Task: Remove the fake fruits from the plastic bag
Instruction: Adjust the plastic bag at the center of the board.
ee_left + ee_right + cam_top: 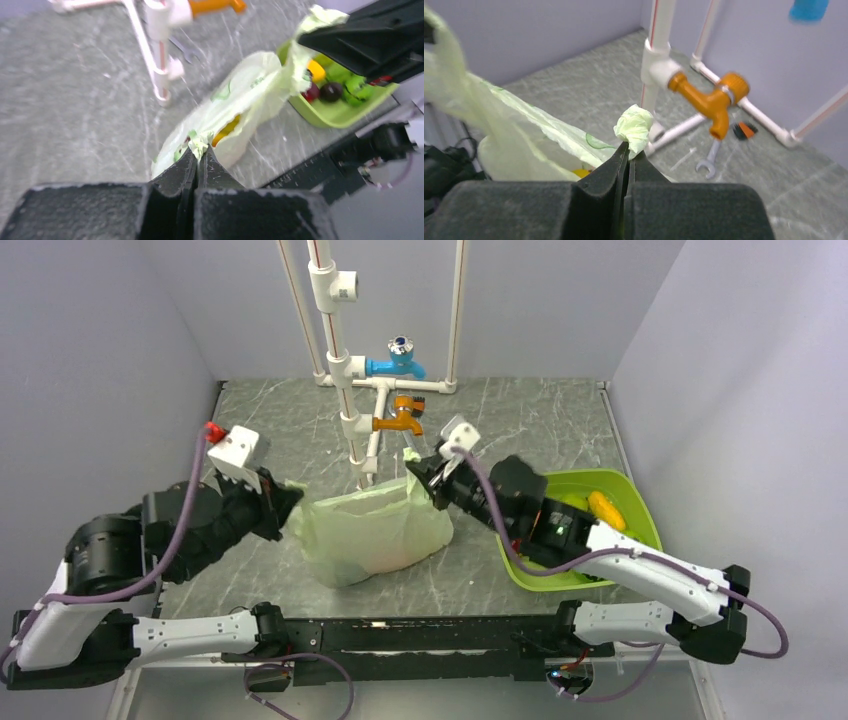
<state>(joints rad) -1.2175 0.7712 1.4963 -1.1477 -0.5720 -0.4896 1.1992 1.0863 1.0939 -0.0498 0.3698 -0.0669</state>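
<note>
My left arm reaches in low from the left side. The left gripper [291, 502] has its fingers shut tight on a bunched bit of the bag [375, 525] at the bag's left end. My right arm stretches across from the right, over the tray [635, 502]. The right gripper [428, 476] pinches the bag's top right corner, with its fingers pressed together on a little wad of plastic. The bag sits on the table [500, 430] between the two grippers, just in front of the white pipe [345, 392]. From above I only see a faint warm colour through the bag. The left wrist view shows more: a yellow fruit [227, 127] inside the bag, and fruits [331, 91] in the tray, red, dark purple, green and yellow. The right wrist view shows the wad sticking up above the fingertips. Behind it are an orange tap [711, 100] and a small wrench [709, 162] lying on the table.
</note>
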